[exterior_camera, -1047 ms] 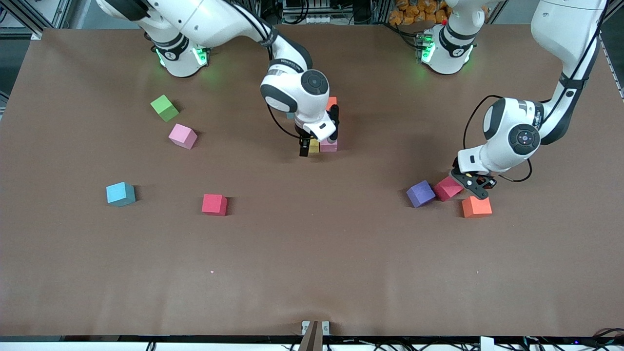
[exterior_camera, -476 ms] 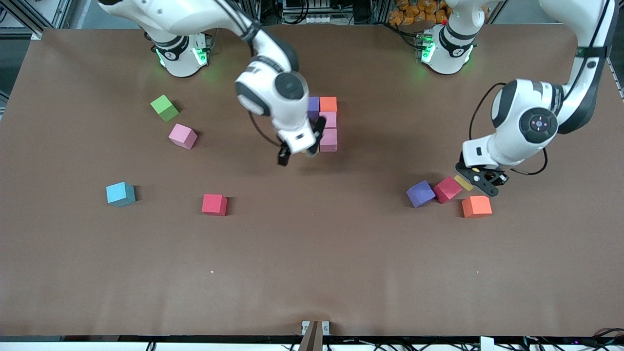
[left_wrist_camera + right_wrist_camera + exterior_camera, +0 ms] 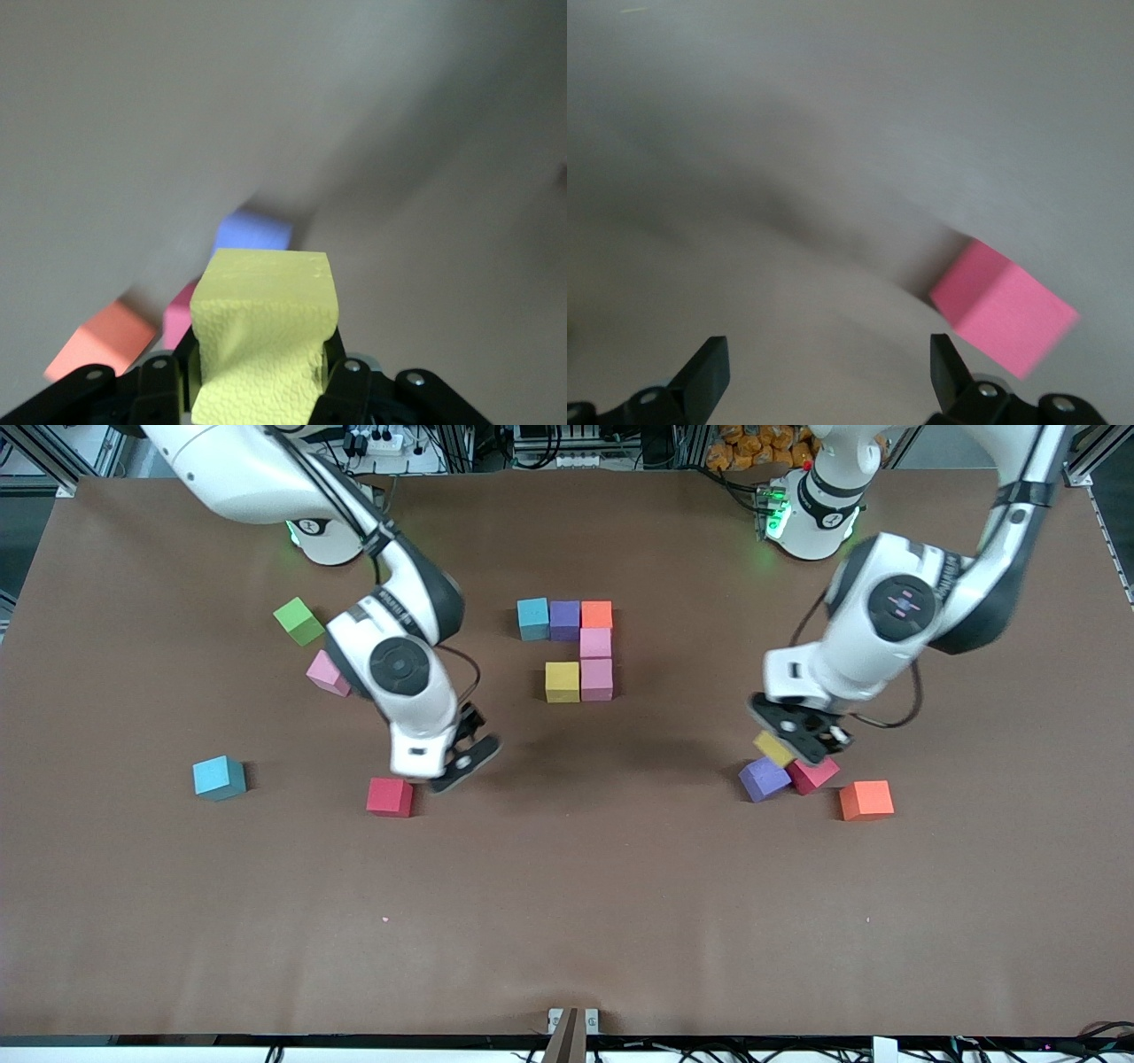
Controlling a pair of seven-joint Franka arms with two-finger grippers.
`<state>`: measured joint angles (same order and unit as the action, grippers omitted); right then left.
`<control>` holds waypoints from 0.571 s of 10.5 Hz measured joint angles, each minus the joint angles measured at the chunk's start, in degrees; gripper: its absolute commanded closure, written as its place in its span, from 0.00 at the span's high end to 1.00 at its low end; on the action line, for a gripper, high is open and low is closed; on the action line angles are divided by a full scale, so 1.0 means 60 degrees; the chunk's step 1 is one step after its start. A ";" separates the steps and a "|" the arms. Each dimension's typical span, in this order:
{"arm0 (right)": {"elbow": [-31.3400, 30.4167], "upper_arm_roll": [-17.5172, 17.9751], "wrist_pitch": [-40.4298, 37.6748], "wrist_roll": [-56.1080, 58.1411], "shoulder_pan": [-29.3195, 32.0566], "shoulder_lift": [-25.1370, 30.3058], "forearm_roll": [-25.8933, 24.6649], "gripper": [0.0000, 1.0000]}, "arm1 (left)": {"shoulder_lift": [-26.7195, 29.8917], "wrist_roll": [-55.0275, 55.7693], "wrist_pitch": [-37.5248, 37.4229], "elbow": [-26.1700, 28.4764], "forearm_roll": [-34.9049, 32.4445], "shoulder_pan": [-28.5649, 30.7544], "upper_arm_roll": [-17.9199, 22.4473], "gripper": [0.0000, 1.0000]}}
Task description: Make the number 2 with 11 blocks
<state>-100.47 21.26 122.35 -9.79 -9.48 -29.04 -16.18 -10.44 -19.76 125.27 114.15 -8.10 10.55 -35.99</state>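
Six matte cubes, a light blue (image 3: pixel 532 618), purple (image 3: pixel 564 620) and orange (image 3: pixel 597 614) row, two pink (image 3: pixel 596 662) and a yellow (image 3: pixel 562 682), touch mid-table as the partial number 2 (image 3: pixel 580 646). Toward the right arm's end, the right gripper (image 3: pixel 456 760) hangs spread wide and empty just beside a red cube (image 3: pixel 390 796). The left gripper (image 3: pixel 797 733) pinches a pebbly-faced yellow block (image 3: pixel 264 341) above a second purple cube (image 3: pixel 764 778) and red cube (image 3: pixel 813 773), with a smooth orange cube (image 3: pixel 866 800) nearby.

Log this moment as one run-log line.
left gripper: shut on yellow cube, over purple cube | right gripper: open, beside red cube | digit: six cubes placed
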 measured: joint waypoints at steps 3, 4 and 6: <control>0.0044 -0.0815 0.0275 -0.2481 0.0219 -0.0338 0.0092 1.00 | -0.0812 0.0993 -0.0367 -0.1466 0.0010 -0.1512 -0.0321 0.00; 0.0106 -0.0862 0.0428 -0.2667 0.0480 -0.0546 0.0190 1.00 | -0.1161 0.1224 -0.0484 -0.1876 0.0009 -0.2035 -0.0325 0.00; 0.0172 -0.0880 0.0836 -0.2685 0.1081 -0.0985 0.0289 1.00 | -0.1950 0.1896 -0.0810 -0.2712 0.0009 -0.3292 -0.0286 0.00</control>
<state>-99.44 15.98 127.37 -25.90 -3.00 -34.95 -14.44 -22.14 -8.39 120.41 97.88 -8.05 -9.21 -37.71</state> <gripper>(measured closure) 0.000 0.463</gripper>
